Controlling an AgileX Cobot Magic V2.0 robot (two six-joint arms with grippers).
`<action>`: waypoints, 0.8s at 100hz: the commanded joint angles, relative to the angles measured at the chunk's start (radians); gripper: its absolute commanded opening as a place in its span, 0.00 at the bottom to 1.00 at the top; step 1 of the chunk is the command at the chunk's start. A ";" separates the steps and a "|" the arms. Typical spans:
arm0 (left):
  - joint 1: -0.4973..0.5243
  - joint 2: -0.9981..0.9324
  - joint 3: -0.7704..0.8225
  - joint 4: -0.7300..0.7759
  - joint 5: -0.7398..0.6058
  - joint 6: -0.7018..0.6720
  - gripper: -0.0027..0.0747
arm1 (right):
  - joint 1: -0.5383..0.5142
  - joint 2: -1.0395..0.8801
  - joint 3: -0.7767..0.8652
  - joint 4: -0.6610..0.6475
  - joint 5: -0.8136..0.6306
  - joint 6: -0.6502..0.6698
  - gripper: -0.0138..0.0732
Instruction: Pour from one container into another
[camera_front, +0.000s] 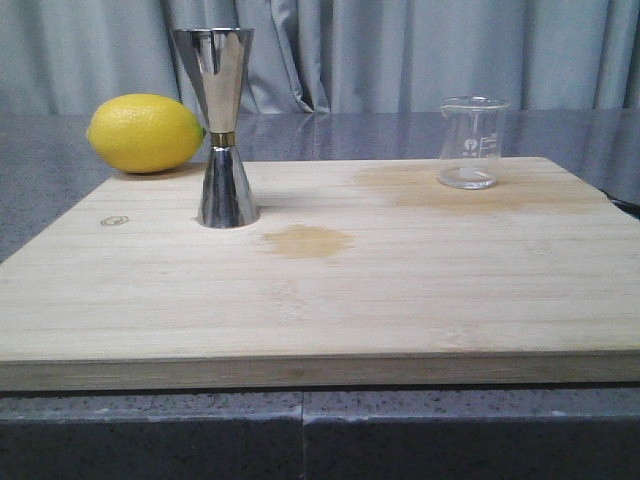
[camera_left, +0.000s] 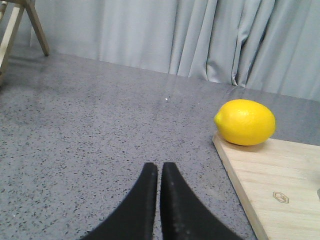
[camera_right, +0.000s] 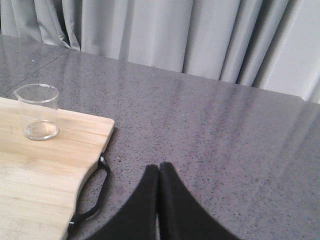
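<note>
Both sets of jaws read closed to me, empty: the left gripper (camera_left: 159, 170) has its fingers pressed together over bare counter beside the board's left edge, and the right gripper (camera_right: 159, 171) is shut the same way over counter off the board's right end. Neither is near a container.

On the board (camera_front: 320, 300), which carries two damp-looking stains, the jigger (camera_front: 222, 125) stands upright toward the left rear, just in front of the lemon (camera_front: 146, 132). The beaker (camera_front: 472, 142) stands upright well apart at the right rear. I can't tell whether either holds liquid; the beaker looks clear, perhaps with a trace at the bottom. So this could sit ahead of a pour or after one, with both vessels set back down.

Risks as I judge them, biggest first. The jigger is tall, narrow-waisted and polished: a grip off its waist could tip or spin it. The beaker is light glass near the rear edge; a nudge could slide it off. The lemon sits half on the board corner and may roll if bumped. Wet patches may let bases skid.
</note>
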 joint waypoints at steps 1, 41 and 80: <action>-0.007 0.009 -0.027 -0.030 -0.024 -0.009 0.01 | -0.003 0.008 -0.023 -0.016 -0.076 0.001 0.08; -0.007 0.009 -0.027 -0.072 -0.019 -0.009 0.01 | -0.003 0.008 -0.023 -0.016 -0.076 0.001 0.08; -0.044 0.009 -0.027 -0.074 -0.088 -0.009 0.01 | -0.003 0.008 -0.023 -0.016 -0.076 0.001 0.08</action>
